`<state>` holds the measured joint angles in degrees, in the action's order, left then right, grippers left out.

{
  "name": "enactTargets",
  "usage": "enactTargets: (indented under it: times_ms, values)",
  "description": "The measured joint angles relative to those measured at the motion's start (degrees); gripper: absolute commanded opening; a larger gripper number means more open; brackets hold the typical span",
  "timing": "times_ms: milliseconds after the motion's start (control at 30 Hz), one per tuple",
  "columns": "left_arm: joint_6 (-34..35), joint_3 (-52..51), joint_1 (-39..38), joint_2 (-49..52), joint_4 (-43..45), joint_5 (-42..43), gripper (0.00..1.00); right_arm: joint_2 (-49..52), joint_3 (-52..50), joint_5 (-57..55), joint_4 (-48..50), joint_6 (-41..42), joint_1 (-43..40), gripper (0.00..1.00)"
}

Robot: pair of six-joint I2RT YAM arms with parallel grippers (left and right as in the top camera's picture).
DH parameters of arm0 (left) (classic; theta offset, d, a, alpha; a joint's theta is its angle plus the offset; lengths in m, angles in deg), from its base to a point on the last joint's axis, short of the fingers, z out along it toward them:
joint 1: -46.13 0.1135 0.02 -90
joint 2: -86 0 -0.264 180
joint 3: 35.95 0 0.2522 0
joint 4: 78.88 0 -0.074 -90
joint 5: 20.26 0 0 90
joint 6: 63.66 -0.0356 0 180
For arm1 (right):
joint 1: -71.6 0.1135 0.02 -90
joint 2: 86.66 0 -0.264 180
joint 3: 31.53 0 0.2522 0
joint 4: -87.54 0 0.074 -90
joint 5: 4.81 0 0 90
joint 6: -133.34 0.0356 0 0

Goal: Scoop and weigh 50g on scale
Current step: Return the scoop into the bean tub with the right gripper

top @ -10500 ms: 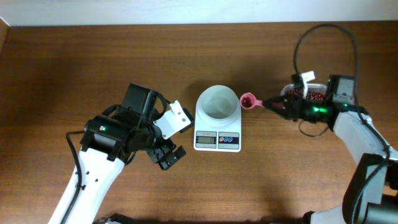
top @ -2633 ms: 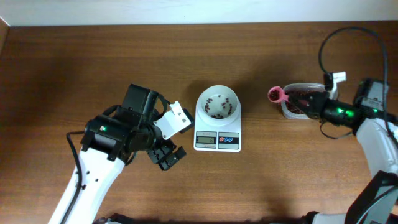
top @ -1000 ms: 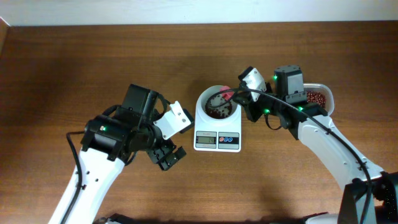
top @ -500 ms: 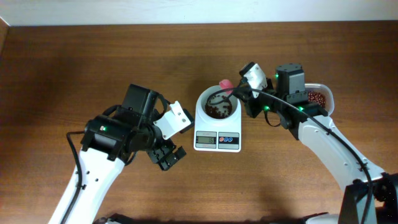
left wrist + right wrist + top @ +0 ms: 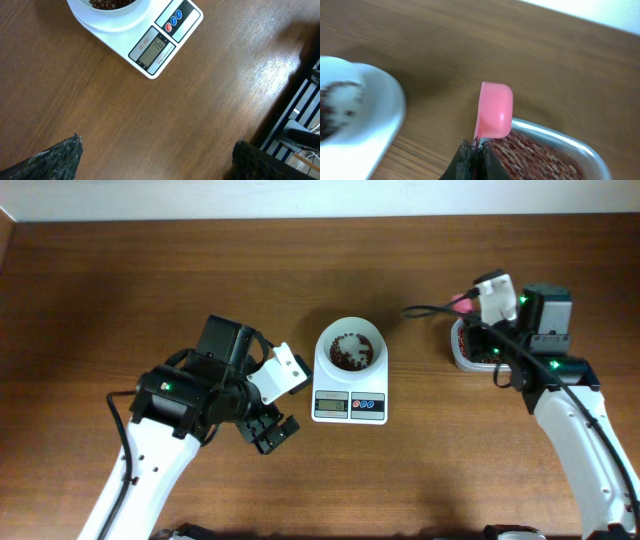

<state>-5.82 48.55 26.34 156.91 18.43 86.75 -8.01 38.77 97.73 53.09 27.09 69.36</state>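
The white scale (image 5: 350,402) carries a round white bowl (image 5: 350,330) with dark red-brown beans (image 5: 349,352) in its bottom. In the left wrist view the scale (image 5: 172,30) lies ahead and its display is lit. My right gripper (image 5: 470,315) is shut on the handle of a pink scoop (image 5: 495,110), which it holds over the left end of the clear tub (image 5: 580,145) of beans (image 5: 535,155). The bowl (image 5: 375,115) stands off to its left. My left gripper (image 5: 268,432) rests open left of the scale, with only bare table between its fingers (image 5: 55,160).
The clear tub (image 5: 458,360) sits right of the scale, mostly under my right arm. A black cable (image 5: 425,309) loops from that arm toward the bowl. The table's far edge meets a white wall.
My right arm has swung from over the bowl to the right, carrying the pink scoop to the tub. The left arm has not moved.
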Motion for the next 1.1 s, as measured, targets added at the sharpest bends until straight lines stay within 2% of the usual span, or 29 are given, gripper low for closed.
enactTargets:
  times_ms: [267,500,633,1100]
  values:
    - [0.0,0.0,0.0,0.0,-0.02,0.0,0.99,0.35,0.02,-12.81,-8.07,0.0,-5.49,0.04]
    - [0.0,0.0,0.0,0.0,-0.02,0.0,0.99,8.68,0.02,-15.37,-5.66,1.4,-6.8,0.04]
    - [0.02,0.0,0.0,0.0,-0.02,0.0,0.99,9.07,0.02,-17.92,-2.23,5.03,-6.8,0.04]
    - [0.0,0.0,0.0,0.0,-0.02,0.0,0.99,12.7,0.02,-16.94,0.2,8.81,-6.8,0.04]
